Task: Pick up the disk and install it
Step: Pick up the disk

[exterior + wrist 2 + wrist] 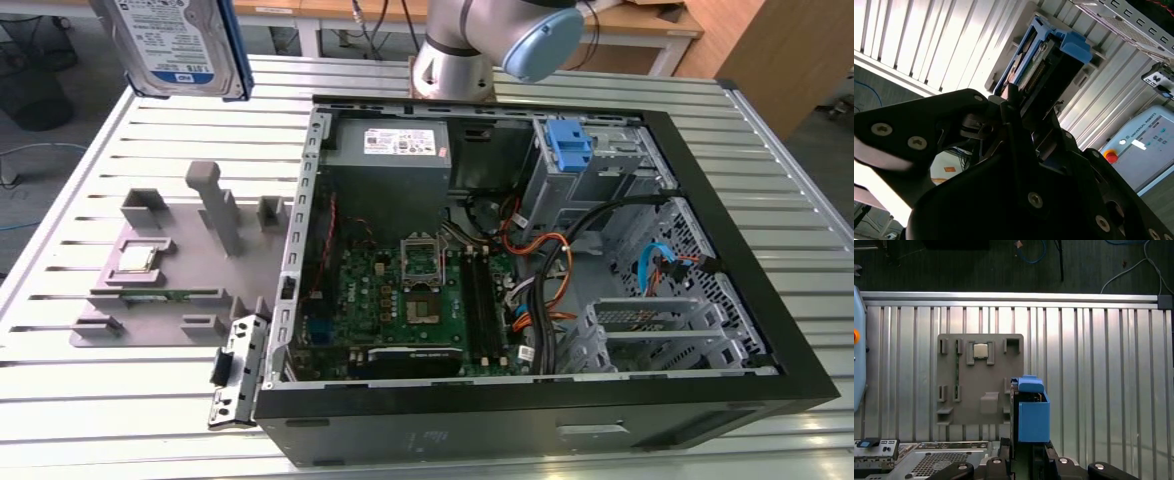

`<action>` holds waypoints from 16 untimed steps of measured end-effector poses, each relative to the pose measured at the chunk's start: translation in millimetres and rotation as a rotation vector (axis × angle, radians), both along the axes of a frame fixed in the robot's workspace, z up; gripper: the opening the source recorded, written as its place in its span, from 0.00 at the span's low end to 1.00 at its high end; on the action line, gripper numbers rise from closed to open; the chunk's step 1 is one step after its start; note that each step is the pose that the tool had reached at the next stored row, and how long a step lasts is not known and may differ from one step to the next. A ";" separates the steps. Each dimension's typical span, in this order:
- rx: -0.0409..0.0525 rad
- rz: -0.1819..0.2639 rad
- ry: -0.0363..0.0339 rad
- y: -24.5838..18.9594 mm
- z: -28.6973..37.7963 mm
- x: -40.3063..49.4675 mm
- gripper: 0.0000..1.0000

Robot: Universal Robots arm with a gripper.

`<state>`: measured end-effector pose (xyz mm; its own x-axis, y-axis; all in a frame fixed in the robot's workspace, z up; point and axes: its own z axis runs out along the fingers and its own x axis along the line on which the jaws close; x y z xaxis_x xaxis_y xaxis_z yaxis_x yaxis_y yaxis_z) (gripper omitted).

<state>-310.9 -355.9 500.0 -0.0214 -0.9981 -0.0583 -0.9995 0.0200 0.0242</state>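
While the tool (1019,107) clamps the disk (167,40), a grey fixture (979,380) lies beside the computer case (467,430).

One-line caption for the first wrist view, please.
The gripper holds the disk above the grey fixture plate on the slatted table.
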 end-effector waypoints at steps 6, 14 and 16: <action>0.0001 0.000 -0.0002 0.0 -0.1 2.4 0.35; 0.0001 0.000 -0.0001 0.0 0.0 10.3 0.35; 0.0000 0.000 -0.0001 0.0 0.0 12.4 0.35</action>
<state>-298.5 -355.9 500.0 -0.0214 -0.9981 -0.0583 -0.9995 0.0200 0.0242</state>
